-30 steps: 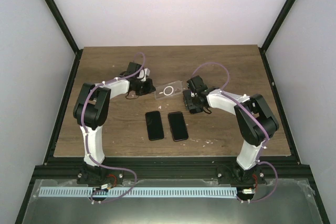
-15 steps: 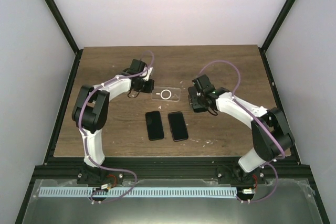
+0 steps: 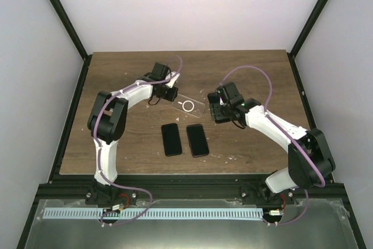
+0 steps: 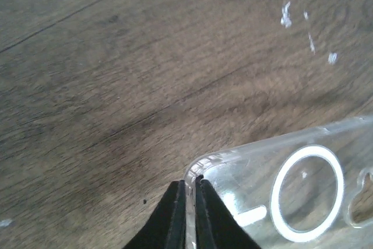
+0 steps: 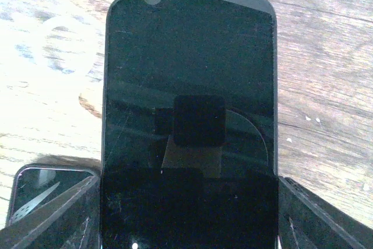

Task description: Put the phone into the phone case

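Right wrist: phone (image 5: 189, 80) held widthwise inside right gripper (image 5: 187, 214).

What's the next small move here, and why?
Likely move the right gripper and its phone left over the clear case: the left gripper pinches the case's rim, while the phone is gripped beside it, not yet above it.

We read this as robotics lab, purpose-built test cell. We see plain white panels (image 3: 175, 10) closing in wood counter (image 3: 111, 68) on three sides, black frame struts (image 3: 61, 13) at corners. We see left arm (image 3: 108, 126) and right arm (image 3: 280, 129) bolted side by side to black rail (image 3: 186, 183) at near edge, purple cables (image 3: 250, 68) looped along them. Below rail we see bare metal sheet (image 3: 186, 234) with pale toothed strip (image 3: 151, 214) across it. Fixed overhead camera and wrist cameras give us views.
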`<state>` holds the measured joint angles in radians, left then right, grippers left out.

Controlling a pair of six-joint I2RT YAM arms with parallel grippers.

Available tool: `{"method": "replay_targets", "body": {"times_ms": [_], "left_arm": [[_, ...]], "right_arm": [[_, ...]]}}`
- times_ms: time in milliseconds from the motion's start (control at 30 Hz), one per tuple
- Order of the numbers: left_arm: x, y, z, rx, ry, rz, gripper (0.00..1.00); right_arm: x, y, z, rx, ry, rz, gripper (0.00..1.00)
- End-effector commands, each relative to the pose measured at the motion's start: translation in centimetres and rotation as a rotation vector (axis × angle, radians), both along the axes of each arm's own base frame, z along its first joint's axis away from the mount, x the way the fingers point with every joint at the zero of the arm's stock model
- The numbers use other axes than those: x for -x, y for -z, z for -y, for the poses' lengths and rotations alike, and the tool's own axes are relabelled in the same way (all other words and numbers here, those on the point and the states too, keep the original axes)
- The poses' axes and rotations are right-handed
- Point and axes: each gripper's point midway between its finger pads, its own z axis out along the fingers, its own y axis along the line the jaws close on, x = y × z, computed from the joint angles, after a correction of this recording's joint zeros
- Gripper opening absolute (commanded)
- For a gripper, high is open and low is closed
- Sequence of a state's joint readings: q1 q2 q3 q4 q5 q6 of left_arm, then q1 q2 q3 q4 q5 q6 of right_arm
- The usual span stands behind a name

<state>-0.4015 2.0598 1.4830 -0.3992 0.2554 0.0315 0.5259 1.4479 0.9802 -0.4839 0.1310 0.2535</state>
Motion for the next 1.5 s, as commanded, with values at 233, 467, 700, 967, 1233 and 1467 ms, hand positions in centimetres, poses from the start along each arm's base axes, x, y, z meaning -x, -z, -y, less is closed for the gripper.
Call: {"method": "replay_targets", "body": {"times_ms": [233, 467, 700, 967, 1233, 1467], "left_arm": [[-2.0, -4.1, -1.3, 0.046, -0.165, 0.049, 0.39], [-1.2, -9.9, -5.6, 0.42, -0.355, -0.105, 0.66], [1.1, -10.5, -9.3, 0.468, -0.451, -0.173, 0.94], [2.6, -8.1, -9.1, 0.507, -0.455, -0.269, 0.93], [2.4, -7.0, -7.8, 0.584, -0.422, -0.328, 0.76], [1.9, -5.4, -6.7, 0.629, -0.415, -0.368, 0.7]], "right_arm": [[-2.9, -5.3, -4.4, -0.11, -0.207, 0.188, 0.71], [-3.7, -7.5, -7.6, -0.146, -0.421, 0.319, 0.72], [-4.2, -6.2, -10.6, -0.132, -0.635, 0.375, 0.72], [-6.2, -4.0, -13.2, -0.105, -0.775, 0.382, 0.72], [-7.1, -1.3, -15.2, -0.1, -0.888, 0.325, 0.73], [-7.3, 1.0, -15.4, -0.03, -0.984, 0.343, 0.74]]}}
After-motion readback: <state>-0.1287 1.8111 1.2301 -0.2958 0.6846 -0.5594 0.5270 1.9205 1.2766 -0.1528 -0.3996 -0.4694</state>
